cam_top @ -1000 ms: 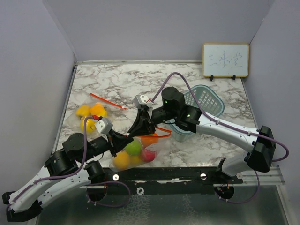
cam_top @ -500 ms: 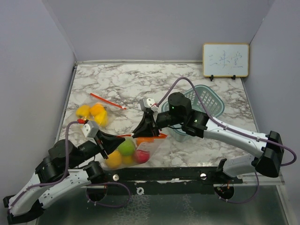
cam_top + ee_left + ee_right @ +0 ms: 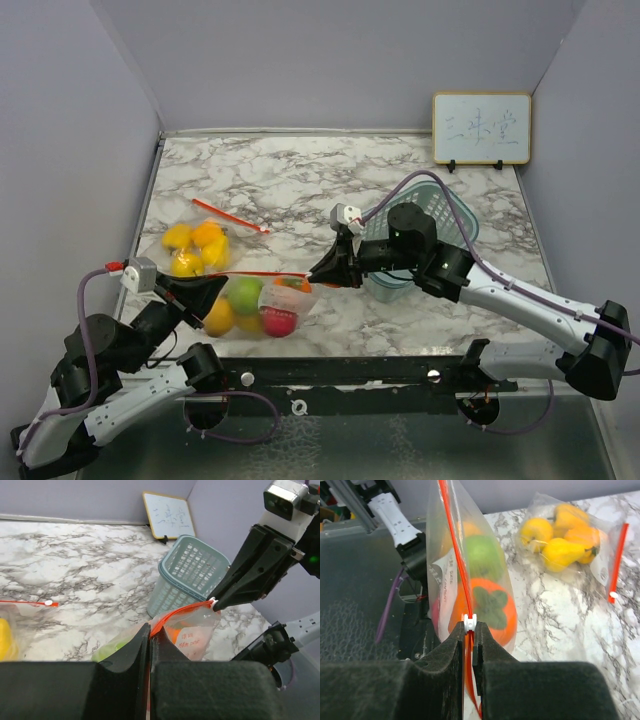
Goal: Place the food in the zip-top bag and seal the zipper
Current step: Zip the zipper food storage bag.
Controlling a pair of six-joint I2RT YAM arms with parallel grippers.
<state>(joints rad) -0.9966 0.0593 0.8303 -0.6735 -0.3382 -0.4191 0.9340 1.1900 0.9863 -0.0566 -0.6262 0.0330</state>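
A clear zip-top bag (image 3: 262,306) hangs between my grippers with its red zipper (image 3: 268,273) pulled taut. Inside it are a green fruit (image 3: 244,294), a yellow one (image 3: 218,318), a red one (image 3: 278,322) and an orange one (image 3: 495,610). My left gripper (image 3: 222,283) is shut on the zipper's left end, also in the left wrist view (image 3: 149,630). My right gripper (image 3: 318,274) is shut on the white zipper slider (image 3: 469,623) at the bag's right end.
A second bag of yellow and orange fruits (image 3: 195,248) with a red zipper (image 3: 230,215) lies at the left. A teal mesh basket (image 3: 440,215) stands behind the right arm. A small whiteboard (image 3: 481,128) leans on the back wall.
The grippers have moved apart: the left one went left, the right one went right along the zipper. The bag has shifted left and its zipper is now stretched straight.
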